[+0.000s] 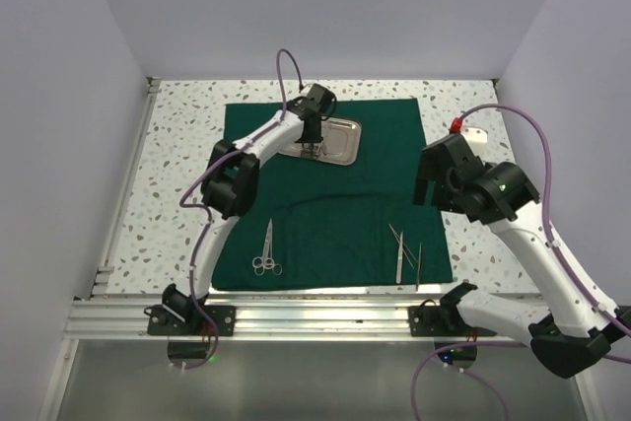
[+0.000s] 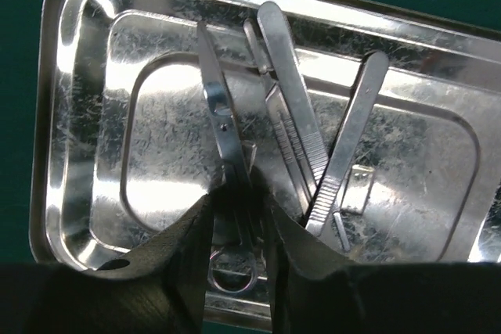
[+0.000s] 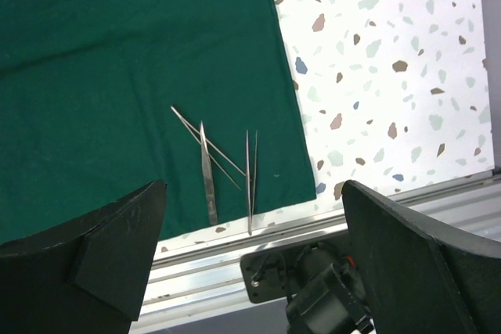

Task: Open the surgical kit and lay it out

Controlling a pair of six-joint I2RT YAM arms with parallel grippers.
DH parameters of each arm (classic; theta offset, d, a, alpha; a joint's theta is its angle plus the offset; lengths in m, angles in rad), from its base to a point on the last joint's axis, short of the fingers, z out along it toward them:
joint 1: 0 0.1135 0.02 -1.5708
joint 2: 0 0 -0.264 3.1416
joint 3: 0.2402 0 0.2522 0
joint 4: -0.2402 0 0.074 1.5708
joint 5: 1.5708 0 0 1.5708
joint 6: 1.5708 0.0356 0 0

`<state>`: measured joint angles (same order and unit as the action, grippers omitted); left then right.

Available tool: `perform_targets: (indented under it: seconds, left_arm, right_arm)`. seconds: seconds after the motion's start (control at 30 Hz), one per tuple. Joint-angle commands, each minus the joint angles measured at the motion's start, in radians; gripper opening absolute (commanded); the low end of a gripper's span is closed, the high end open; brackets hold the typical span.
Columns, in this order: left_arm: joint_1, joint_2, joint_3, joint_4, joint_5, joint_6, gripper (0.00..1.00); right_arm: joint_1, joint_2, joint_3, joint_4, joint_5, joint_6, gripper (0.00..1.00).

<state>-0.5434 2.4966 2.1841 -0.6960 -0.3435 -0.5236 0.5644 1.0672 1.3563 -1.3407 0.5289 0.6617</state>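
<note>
Centrally, a dark green cloth (image 1: 325, 224) lies spread flat on the speckled tabletop (image 1: 177, 145). A small steel tray (image 1: 345, 135) stands on the far half of the cloth.

Left arm: the left gripper (image 1: 311, 150) reaches down into the tray. In the wrist view its jaws are narrowed on a ring-handled instrument (image 2: 225, 134), closing around the shanks just below the pivot. One finger ring (image 2: 232, 271) shows between the fingers (image 2: 184, 256). The instrument's tips point toward the tray's far rim (image 2: 70, 115).

Tray contents: slim instruments with ribbed grips lie beside the ring-handled instrument. Their near ends cross close to the right-hand finger.

Near half of the cloth: a pair of scissors (image 1: 266, 248) lies on the left with its rings toward the arm bases. Three slim tweezers (image 3: 208, 177) lie on the right, near the cloth's front corner, two of them overlapping.

Right arm: the right gripper (image 1: 434, 184) hangs above the cloth's right edge. Its jaws are spread wide and hold nothing, as the right wrist view (image 3: 254, 217) shows.
</note>
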Motion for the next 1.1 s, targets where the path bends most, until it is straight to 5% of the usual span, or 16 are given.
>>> perform_targets:
  seconds: [0.0, 0.2, 0.53, 0.8, 1.07]
  left_arm:
    - [0.049, -0.043, -0.127, -0.065, -0.025, -0.018, 0.35]
    - [0.111, -0.090, -0.291, -0.056, -0.035, -0.007, 0.33]
    - [0.142, -0.051, -0.276, -0.060, 0.041, -0.006, 0.32]
    - [0.155, -0.015, -0.308, -0.031, 0.133, -0.004, 0.00]
    - [0.155, -0.091, -0.181, -0.048, 0.136, 0.057, 0.00]
  right_arm:
    - [-0.009, 0.011, 0.038, 0.035, 0.028, -0.062, 0.98]
    - [-0.031, 0.043, 0.037, 0.077, 0.002, -0.097, 0.98]
    - [-0.051, 0.057, 0.043, 0.080, -0.029, -0.108, 0.98]
    - [-0.066, 0.039, 0.032, 0.061, -0.036, -0.097, 0.98]
    - [-0.072, 0.036, 0.018, 0.078, -0.052, -0.089, 0.99]
